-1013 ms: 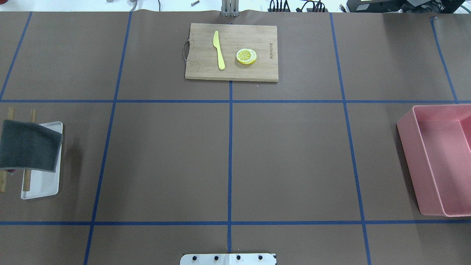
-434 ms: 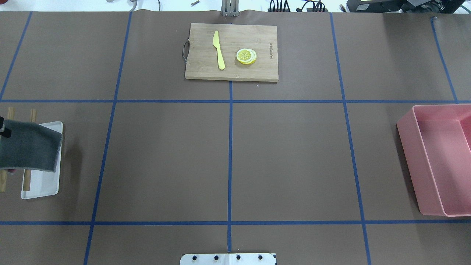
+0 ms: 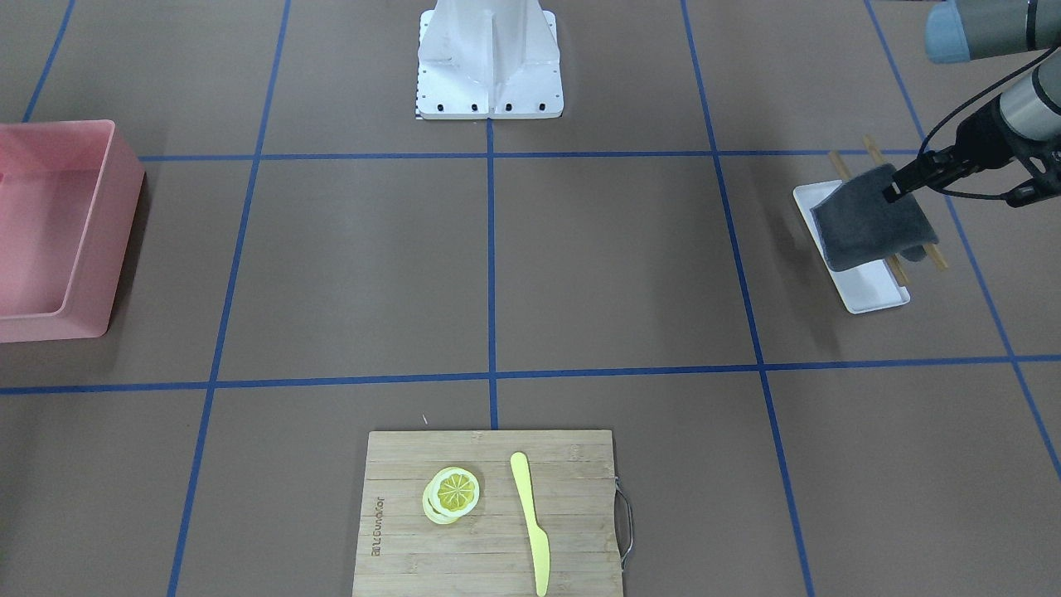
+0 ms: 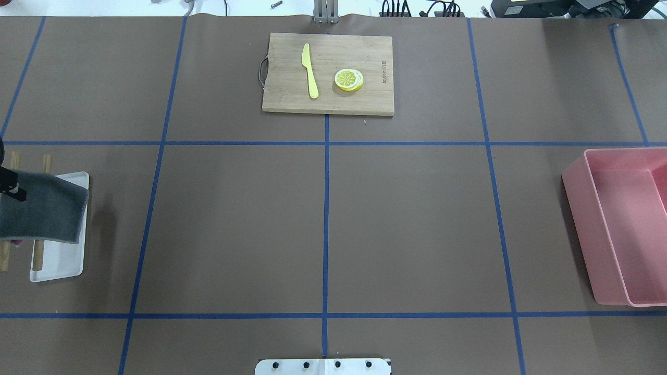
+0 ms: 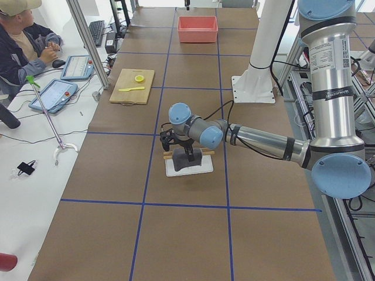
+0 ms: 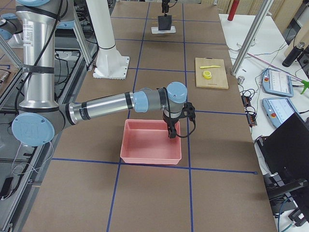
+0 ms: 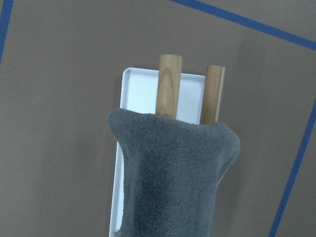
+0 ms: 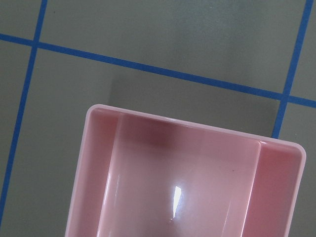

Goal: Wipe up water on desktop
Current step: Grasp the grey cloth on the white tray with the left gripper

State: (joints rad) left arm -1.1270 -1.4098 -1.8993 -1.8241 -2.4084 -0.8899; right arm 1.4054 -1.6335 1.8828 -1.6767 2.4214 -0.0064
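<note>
Since a second ago my left gripper (image 4: 15, 191) has slid into the overhead view at its left edge; before that it was out of sight. It sits at the upper edge of a grey cloth (image 4: 44, 213) draped over two wooden rods (image 4: 37, 255) and a white tray (image 4: 62, 260). The desktop (image 4: 406, 224), matte brown with a grid of blue tape lines (image 4: 325, 234), lies beneath the gripper and stretches well away to its right, up to a pink bin (image 4: 578, 219). A bamboo cutting board (image 4: 365, 101) lies well ahead of the gripper, near the far edge.

From the front-facing camera, the black fingers are open above the cloth's top edge. The cloth hangs below them over the tray.

From the table's left end, the near arm reaches out low, gripper pointing down at the cloth. Past the gripper, beyond the brown surface, an operator (image 5: 20, 41) sits at a white bench with two tablets (image 5: 76, 67).

From the right end, my right gripper (image 6: 171, 133) points down over the pink bin. I cannot tell whether its fingers are spread or together.

The left wrist camera shows cloth, rod ends and tray directly below, with brown desktop around them. The right wrist camera shows the bin's glossy inside, with desktop and tape beyond its rim.
</note>
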